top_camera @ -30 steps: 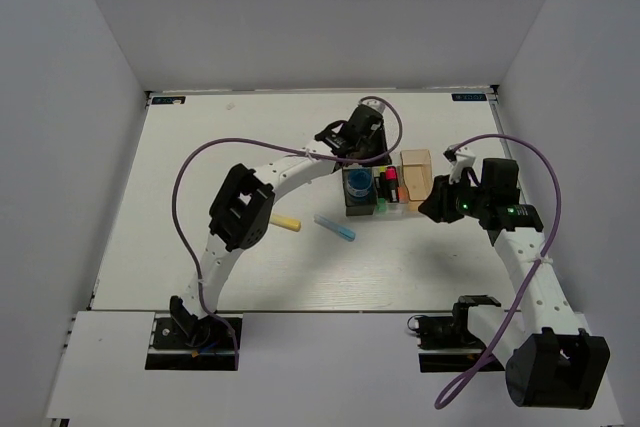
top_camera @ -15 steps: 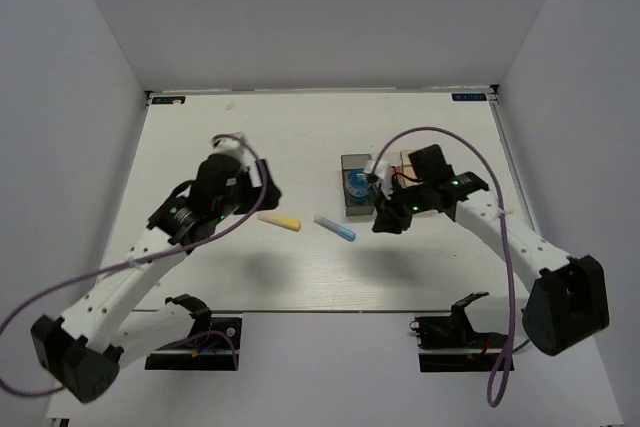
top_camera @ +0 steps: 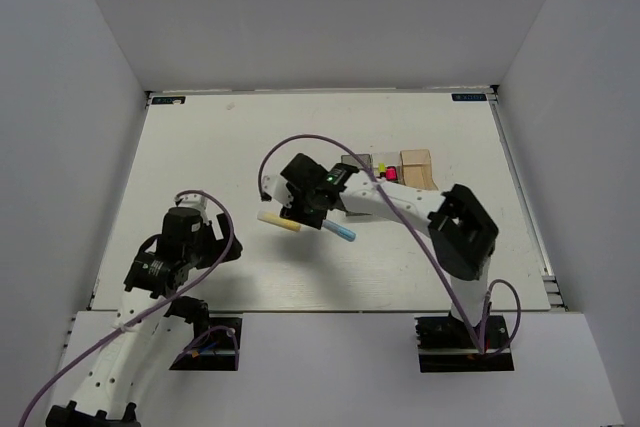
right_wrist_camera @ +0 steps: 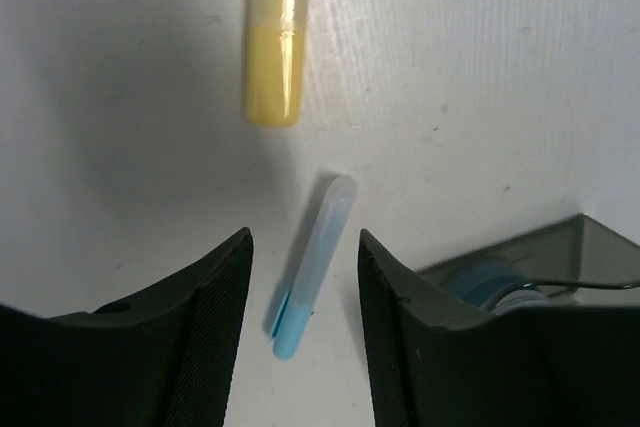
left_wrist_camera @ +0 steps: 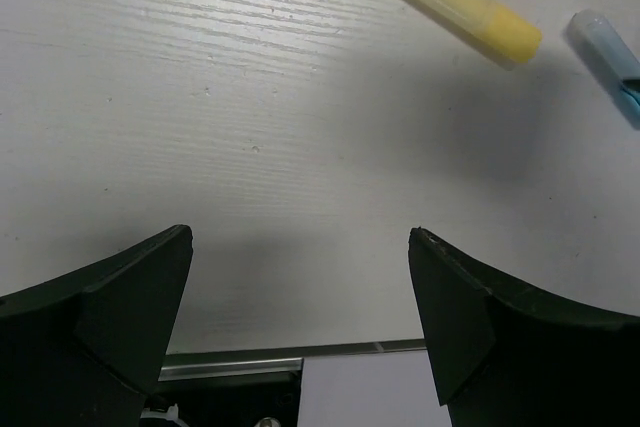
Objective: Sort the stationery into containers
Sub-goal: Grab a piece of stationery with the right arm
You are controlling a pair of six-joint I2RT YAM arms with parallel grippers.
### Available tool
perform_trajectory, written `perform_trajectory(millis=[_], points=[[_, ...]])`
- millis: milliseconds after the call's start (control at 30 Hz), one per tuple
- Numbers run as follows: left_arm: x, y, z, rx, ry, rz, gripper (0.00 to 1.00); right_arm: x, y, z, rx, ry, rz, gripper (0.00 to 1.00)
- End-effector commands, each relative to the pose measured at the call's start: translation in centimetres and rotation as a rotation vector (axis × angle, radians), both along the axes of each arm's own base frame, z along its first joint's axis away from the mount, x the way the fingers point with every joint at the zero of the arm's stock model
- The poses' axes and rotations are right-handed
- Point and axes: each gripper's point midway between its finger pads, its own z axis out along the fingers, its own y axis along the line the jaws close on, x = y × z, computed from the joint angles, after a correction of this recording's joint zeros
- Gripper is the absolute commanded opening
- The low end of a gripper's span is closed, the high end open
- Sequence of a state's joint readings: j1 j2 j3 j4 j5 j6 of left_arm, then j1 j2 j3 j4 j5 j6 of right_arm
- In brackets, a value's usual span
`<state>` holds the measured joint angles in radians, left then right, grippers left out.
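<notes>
1. The left gripper sits back toward the near-left corner of the table. Its fingers are wide apart and hold nothing. The arm is folded low and close to its base. Both sticks lie well beyond its fingertips, toward the table's middle.

2. The pale yellow stick lies flat near the middle of the table. Its long axis runs roughly left to right, tilted a little toward the near edge. No finger touches it.

3. The right gripper is the nearer one. Its arm stretches leftward across the table from the near-right, wrist pointing down. The fingers are apart, and the light blue stick shows between them, one finger on each side. The stick's long axis runs almost along the gap, slanting slightly, so closing down at its level should pinch it across its width. The fingers are still above it, not down at its level.

4. Just right of that gripper is the dark grey bin, holding the blue roll. Further right, toward the far-right corner, come the highlighters and then the tan bin.
</notes>
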<state>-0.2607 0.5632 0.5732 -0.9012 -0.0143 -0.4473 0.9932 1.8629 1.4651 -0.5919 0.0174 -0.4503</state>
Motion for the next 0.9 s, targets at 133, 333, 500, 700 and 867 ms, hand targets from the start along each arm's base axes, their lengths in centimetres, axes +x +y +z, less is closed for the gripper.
perform_trajectory(millis=[133, 333, 500, 700, 867], points=[[-0.2, 0.0, 0.4, -0.008, -0.036, -0.017, 0.99, 4.1, -0.5, -0.1, -0.164, -0.143, -0.127, 0.50], [-0.4, -0.4, 0.2, -0.019, -0.032, -0.041, 0.99, 4.2, -1.2, -2.3, -0.235, -0.121, -0.132, 0.52], [-0.3, -0.4, 0.3, -0.025, -0.037, -0.040, 0.99, 3.2, -2.2, -4.0, -0.280, -0.063, -0.125, 0.52], [-0.3, -0.5, 0.4, -0.026, -0.038, -0.045, 0.99, 2.7, -3.0, -5.0, -0.298, -0.022, -0.133, 0.54], [-0.4, -0.5, 0.4, -0.030, -0.039, -0.046, 0.99, 2.8, -3.9, -6.8, -0.323, 0.031, -0.152, 0.53]])
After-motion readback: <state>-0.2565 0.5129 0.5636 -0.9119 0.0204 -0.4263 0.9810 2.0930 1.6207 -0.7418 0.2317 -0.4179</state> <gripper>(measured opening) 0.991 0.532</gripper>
